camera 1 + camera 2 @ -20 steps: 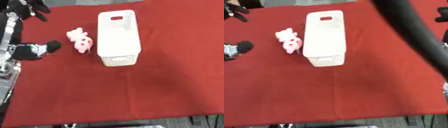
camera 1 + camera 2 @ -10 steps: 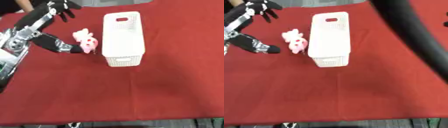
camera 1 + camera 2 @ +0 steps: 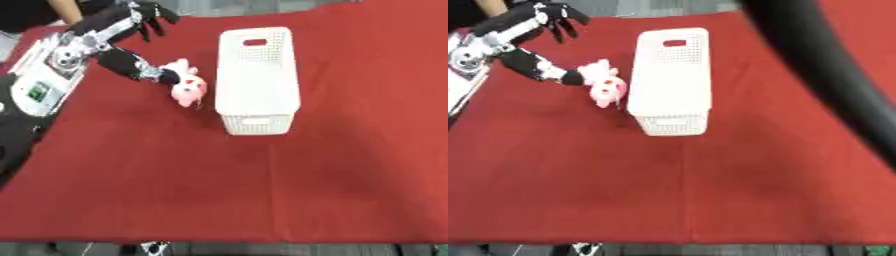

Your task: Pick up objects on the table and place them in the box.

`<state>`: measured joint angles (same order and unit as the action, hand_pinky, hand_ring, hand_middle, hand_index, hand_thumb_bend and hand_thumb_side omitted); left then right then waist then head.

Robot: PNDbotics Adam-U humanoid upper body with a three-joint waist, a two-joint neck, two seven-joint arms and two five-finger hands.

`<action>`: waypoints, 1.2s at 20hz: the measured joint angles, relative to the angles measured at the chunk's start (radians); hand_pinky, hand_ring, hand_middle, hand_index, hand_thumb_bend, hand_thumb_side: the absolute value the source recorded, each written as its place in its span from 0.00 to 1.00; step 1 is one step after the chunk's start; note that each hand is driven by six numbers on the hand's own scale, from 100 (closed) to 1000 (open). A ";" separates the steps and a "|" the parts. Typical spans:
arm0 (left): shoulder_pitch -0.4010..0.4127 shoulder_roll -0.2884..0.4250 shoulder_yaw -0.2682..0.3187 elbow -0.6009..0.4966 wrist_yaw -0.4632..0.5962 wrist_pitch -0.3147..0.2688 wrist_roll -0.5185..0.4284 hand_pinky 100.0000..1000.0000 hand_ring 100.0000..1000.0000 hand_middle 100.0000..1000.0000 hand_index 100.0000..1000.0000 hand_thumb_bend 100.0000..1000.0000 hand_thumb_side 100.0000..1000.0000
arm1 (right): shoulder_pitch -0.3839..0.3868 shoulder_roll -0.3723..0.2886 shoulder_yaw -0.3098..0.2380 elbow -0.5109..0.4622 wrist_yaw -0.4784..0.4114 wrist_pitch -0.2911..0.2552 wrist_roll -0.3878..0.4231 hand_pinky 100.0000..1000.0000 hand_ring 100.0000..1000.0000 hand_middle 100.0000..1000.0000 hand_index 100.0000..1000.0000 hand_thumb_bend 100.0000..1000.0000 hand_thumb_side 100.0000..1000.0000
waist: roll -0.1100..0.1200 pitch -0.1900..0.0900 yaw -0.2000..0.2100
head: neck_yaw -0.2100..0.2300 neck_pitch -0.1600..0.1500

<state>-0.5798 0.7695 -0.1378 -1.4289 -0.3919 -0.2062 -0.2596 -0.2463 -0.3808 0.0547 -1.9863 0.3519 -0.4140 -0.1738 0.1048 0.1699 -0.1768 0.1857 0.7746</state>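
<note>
Left eye view: left hand (image 3: 169,76) was above pink plush toy (image 3: 186,88) on red tablecloth (image 3: 262,190), beside white basket (image 3: 256,80); fingers apparently open, no grasp yet. Toy not lifted; basket upright, open at the top. Right hand unseen.

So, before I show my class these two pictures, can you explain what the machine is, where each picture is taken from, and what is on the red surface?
Both pictures come from a stereo camera in a humanoid robot's head, looking down; they show nearly the same scene. On the red table stands a white perforated box that stands upright, open at the top. Beside it lies a pink plush toy. The robot's left hand, black, reaches in from the left and hovers above the toy; it does not grip it yet. The dark band in the right eye view is probably a cable or strap close to the lens; the right hand is out of view.
</note>
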 measured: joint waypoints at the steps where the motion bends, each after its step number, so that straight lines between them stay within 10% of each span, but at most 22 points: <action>1: -0.007 -0.009 -0.005 0.021 -0.009 -0.003 -0.003 0.51 0.67 0.77 0.88 0.77 0.73 | 0.000 0.000 0.000 0.000 0.000 0.000 0.000 0.59 0.71 0.78 0.71 0.01 0.76 | 0.000 0.000 -0.001 | 0.000 0.000; 24: -0.119 -0.098 -0.047 0.303 -0.303 -0.082 -0.033 0.55 0.68 0.77 0.87 0.81 0.71 | 0.000 0.001 0.000 0.000 0.000 0.000 0.000 0.59 0.71 0.78 0.71 0.01 0.76 | -0.001 0.000 -0.023 | -0.002 0.002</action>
<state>-0.6992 0.6715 -0.1846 -1.1257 -0.6947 -0.2880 -0.2926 -0.2463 -0.3801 0.0546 -1.9863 0.3519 -0.4138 -0.1736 0.1042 0.1701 -0.1999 0.1838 0.7769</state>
